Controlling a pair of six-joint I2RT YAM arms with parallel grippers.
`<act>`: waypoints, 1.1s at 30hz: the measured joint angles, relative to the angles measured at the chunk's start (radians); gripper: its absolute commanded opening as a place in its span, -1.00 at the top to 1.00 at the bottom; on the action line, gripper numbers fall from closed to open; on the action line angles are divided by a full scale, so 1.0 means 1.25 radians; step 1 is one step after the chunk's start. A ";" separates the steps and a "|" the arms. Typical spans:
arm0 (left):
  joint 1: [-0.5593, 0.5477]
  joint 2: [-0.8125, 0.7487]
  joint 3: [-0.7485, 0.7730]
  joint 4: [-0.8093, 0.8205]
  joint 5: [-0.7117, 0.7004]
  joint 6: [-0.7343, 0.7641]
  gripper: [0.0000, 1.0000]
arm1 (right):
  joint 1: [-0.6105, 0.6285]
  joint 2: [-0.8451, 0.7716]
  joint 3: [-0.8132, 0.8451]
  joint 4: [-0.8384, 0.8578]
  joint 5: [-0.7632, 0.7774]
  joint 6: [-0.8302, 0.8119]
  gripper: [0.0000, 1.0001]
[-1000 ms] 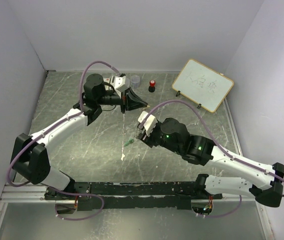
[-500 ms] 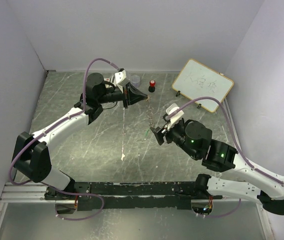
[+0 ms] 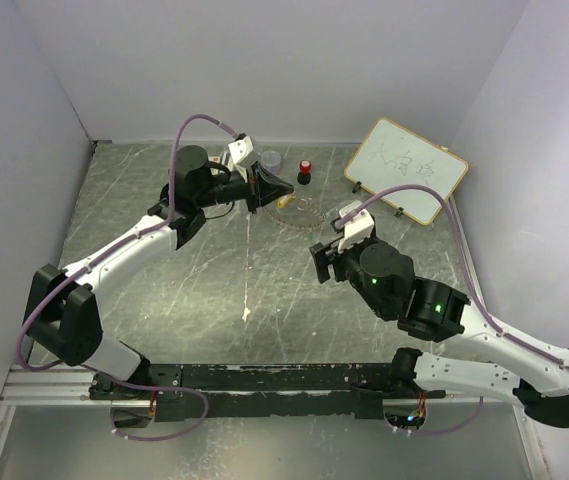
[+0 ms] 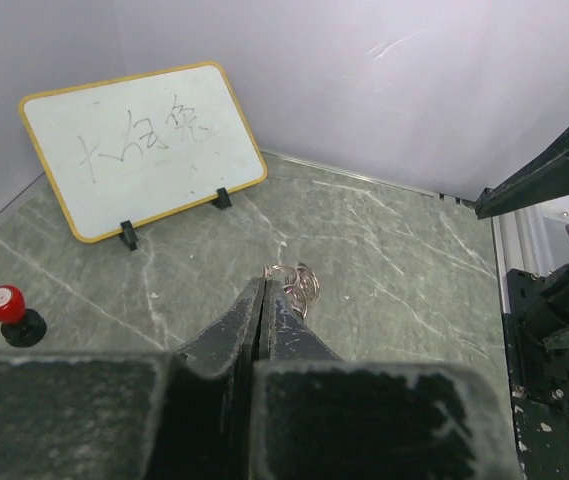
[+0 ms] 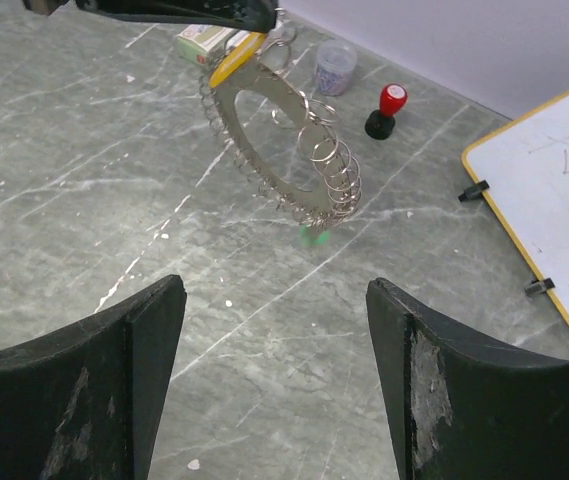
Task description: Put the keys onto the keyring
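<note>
The keyring (image 5: 232, 125), a silvery ring fringed with small coils, hangs tilted in the air from my left gripper (image 5: 254, 15), which is shut on its top edge. A yellow-orange key (image 5: 234, 62) sits at the ring's upper part, just under the fingers. A green key (image 5: 314, 236), blurred, dangles below the ring's lowest coils. In the left wrist view the left gripper (image 4: 264, 285) is shut, with small rings (image 4: 302, 285) poking out past the tips. My right gripper (image 5: 274, 290) stands wide open and empty, well short of the ring. In the top view the keyring (image 3: 304, 215) hangs between the left gripper (image 3: 286, 200) and the right gripper (image 3: 324, 250).
A whiteboard (image 3: 407, 170) on small feet stands at the back right. A red-capped black knob (image 3: 305, 170) and a grey round cup (image 3: 271, 160) stand at the back, close behind the left gripper. Walls close in the table on three sides.
My right gripper has pulled back to the right and opened wide, releasing the green key. The left gripper has swung the ring to its right, and the green key now hangs under it.
</note>
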 measured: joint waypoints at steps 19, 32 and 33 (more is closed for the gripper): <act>0.000 -0.061 0.016 -0.087 -0.052 -0.054 0.86 | -0.094 0.080 -0.002 0.125 0.024 -0.006 -0.26; -0.002 -0.101 0.028 -0.128 -0.063 -0.083 0.87 | -0.270 0.113 0.023 0.228 -0.271 -0.020 -0.12; -0.002 -0.102 0.028 -0.129 -0.059 -0.083 0.87 | -0.278 0.113 0.023 0.237 -0.298 -0.024 -0.09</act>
